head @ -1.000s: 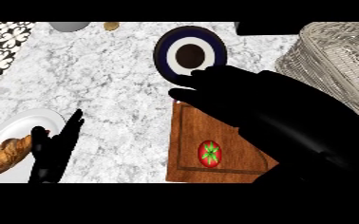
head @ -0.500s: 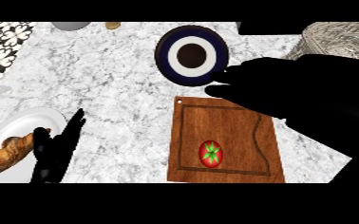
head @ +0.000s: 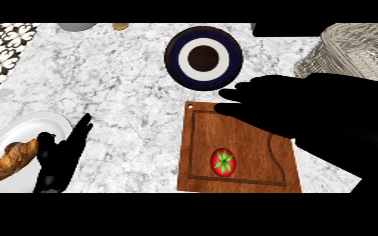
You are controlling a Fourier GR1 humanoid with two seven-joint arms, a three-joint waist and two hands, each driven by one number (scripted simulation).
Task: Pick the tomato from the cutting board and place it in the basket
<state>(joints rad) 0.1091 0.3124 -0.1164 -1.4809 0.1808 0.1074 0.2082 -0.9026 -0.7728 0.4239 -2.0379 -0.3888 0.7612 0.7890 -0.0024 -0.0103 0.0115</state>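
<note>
One tomato (head: 224, 162) is lying untouched near the lower edge of the cutting board (head: 210, 140). The right robot hand (head: 299, 107) is being held over the board's upper end, fingers spread, likely for a grasp; the basket (head: 343, 50) is standing beyond it.

Tomato (head: 224, 161), cut. board (head: 212, 130), basket (head: 341, 50), loaf (head: 15, 157) x1 ea.; plates (head: 179, 55) (head: 33, 127) x2

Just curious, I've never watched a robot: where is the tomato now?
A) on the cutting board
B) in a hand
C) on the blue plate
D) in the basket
A: the tomato lies on the cutting board, clear of the right hand.
</note>
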